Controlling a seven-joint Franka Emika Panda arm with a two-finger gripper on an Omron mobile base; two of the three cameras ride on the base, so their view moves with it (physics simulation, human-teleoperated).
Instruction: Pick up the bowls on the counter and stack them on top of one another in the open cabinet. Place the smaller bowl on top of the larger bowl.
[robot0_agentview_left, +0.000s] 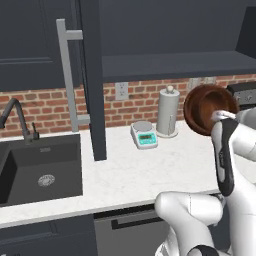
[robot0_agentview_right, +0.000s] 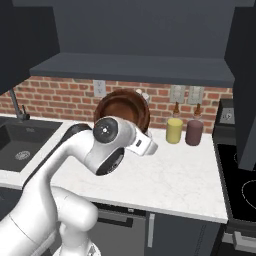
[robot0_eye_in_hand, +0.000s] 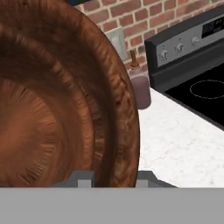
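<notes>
Bowl, the larger one, was clamped in the gripper, lifted off the counter and tipped on edge so its inside faced the hand camera. One finger sat inside the rim, the other outside. Beyond the hand stood a maroon bottle, with a yellow bottle beside it. The stove lay to the hand's right. The open cabinet's shelf was above.

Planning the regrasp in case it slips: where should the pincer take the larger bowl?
By the rim, one finger inside and one outside. The larger bowl is wide and deep, so only its thin wall fits; come from the open side, as the pincer does now.
</notes>
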